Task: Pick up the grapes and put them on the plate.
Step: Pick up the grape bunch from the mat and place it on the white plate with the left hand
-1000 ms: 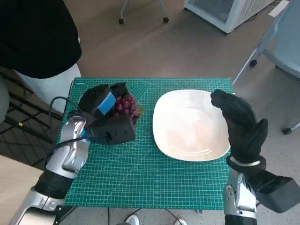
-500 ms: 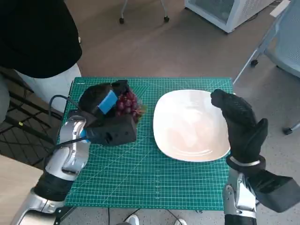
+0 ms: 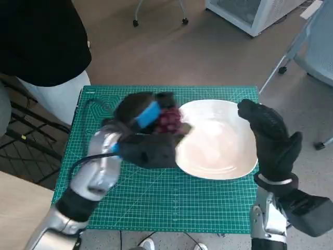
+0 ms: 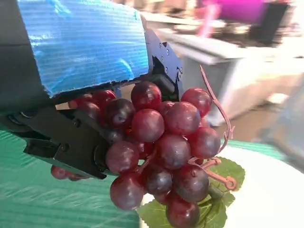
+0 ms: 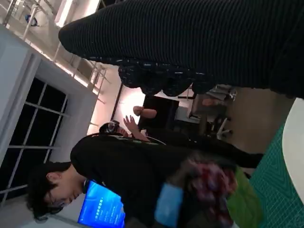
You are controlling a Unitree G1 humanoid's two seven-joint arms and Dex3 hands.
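Observation:
My left hand (image 3: pixel 143 121) holds a bunch of dark red grapes (image 3: pixel 168 120) above the left rim of the white plate (image 3: pixel 223 151), blurred by motion. In the left wrist view the grapes (image 4: pixel 161 145) hang from the black fingers (image 4: pixel 71 142) with green leaves (image 4: pixel 216 190) under them, over the plate's edge (image 4: pixel 266 190). The right wrist view shows the same bunch of grapes (image 5: pixel 211 183) blurred in the left hand (image 5: pixel 166 204). My right hand (image 3: pixel 270 138) stands upright over the plate's right edge, fingers apart, holding nothing.
The plate lies on a green cutting mat (image 3: pixel 156 192) covering the small table. A person in dark top and pale trousers (image 3: pixel 47 67) stands at the mat's far left corner. Chair wheels (image 3: pixel 158 22) and a white cabinet (image 3: pixel 250 13) are on the floor beyond.
My left hand has lifted the grapes off the mat's left part and carried them right, to the plate's left rim. The right hand has stayed put.

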